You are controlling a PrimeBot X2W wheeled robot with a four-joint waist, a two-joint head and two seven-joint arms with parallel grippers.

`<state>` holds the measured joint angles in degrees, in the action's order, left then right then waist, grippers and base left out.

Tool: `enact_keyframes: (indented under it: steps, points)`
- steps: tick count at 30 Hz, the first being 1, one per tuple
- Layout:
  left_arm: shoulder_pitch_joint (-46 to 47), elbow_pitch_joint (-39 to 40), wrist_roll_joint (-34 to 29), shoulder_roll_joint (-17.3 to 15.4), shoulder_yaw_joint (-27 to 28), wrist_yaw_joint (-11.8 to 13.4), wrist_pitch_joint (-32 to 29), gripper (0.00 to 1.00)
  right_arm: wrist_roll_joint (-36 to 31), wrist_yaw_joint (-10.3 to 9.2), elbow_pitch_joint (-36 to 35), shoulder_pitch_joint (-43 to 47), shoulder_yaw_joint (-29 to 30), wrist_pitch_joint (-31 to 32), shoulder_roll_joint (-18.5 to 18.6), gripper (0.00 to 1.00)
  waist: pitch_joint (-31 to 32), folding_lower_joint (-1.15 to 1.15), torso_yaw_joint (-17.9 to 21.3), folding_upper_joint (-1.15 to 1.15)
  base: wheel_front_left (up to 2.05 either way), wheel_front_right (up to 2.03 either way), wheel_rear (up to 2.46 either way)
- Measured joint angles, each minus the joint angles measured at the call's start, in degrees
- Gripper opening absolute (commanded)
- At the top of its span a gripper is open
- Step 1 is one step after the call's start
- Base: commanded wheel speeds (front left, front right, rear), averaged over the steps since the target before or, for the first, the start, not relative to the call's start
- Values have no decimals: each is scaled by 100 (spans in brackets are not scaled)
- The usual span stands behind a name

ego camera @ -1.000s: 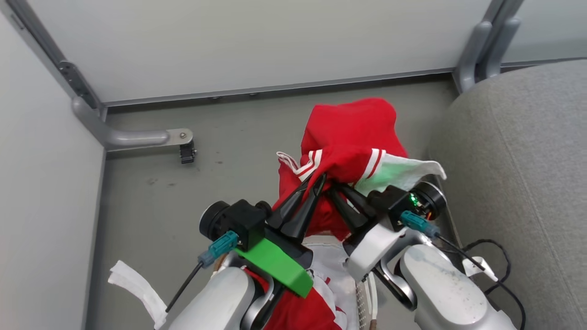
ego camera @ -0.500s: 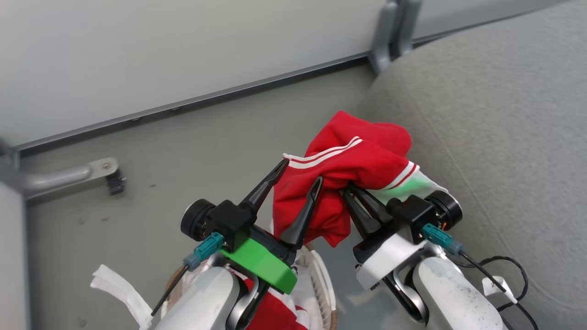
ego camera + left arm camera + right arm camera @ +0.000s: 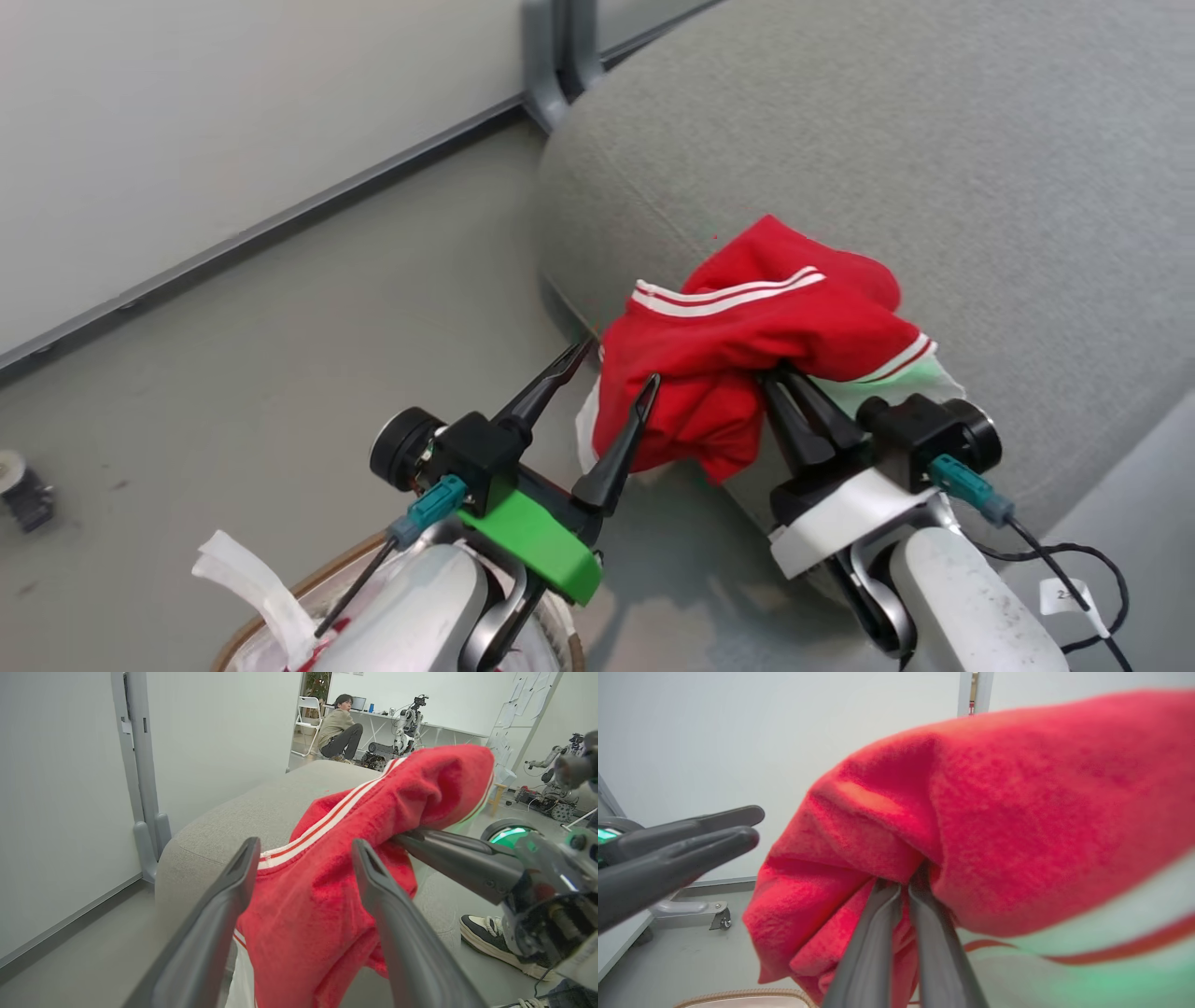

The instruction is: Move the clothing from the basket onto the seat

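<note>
The robot's right hand (image 3: 782,385) holds a bunched red garment (image 3: 756,327) with thin white stripes, its two dark fingers pinched shut deep in the folds. The left hand (image 3: 617,362), clamped on the same cloth a second ago, has let go. Its fingers are now spread wide just beside the garment and carry nothing. The head camera has swung to the right, so the big grey seat (image 3: 934,140) takes up much of the picture instead of one edge. The garment now hangs over the seat's rounded near corner, no longer above the bare floor (image 3: 280,373). The basket (image 3: 738,994) lies low beside the arms, showing its brown rim and a little of the cloth inside. The carry looks nearly done: the right hand likely needs only to reach further over the cushion and release.
</note>
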<state>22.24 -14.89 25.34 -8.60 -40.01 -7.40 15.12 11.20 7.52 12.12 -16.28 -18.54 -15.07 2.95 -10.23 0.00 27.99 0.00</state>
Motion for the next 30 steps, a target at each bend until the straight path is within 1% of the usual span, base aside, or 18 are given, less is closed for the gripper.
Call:
enact_keyframes:
  steps: [5, 7, 13, 15, 21, 27, 30]
  points:
    - [158, -87, 111, -55, -155, 0, 1, 100, 33, 1, -79, 40, 358, 0, 2, 0, -201, 0, 241, 0, 0, 0, 0]
    - [174, -126, 140, -137, -187, 0, 1, 100, -22, 0, -53, -65, 505, 0, 2, 0, -350, 0, 297, 0, 0, 0, 0]
    - [172, -133, 83, -386, -16, 0, 1, 100, -297, 1, 279, -805, 699, 0, 18, 0, -679, 0, 337, 0, 0, 0, 0]
    - [176, -99, 31, -449, -40, 0, 1, 100, -361, 1, 401, -1093, 798, 0, 144, 0, -800, 0, 324, 0, 0, 0, 0]
    - [528, 178, -86, -651, -136, 0, 1, 100, -537, 1, 767, -1980, 1238, 0, 560, 0, -1277, 0, 150, 0, 0, 0, 0]
    - [860, 269, -123, -782, -227, 0, 1, 100, -750, 1, 1248, -2873, 1845, 0, 890, 0, -1892, 0, -174, 0, 0, 0, 0]
    - [995, 292, -125, -821, -236, 0, 1, 100, -1021, 1, 1508, -3261, 2025, 0, 1110, 0, -2187, 1, -355, 0, 0, 0, 0]
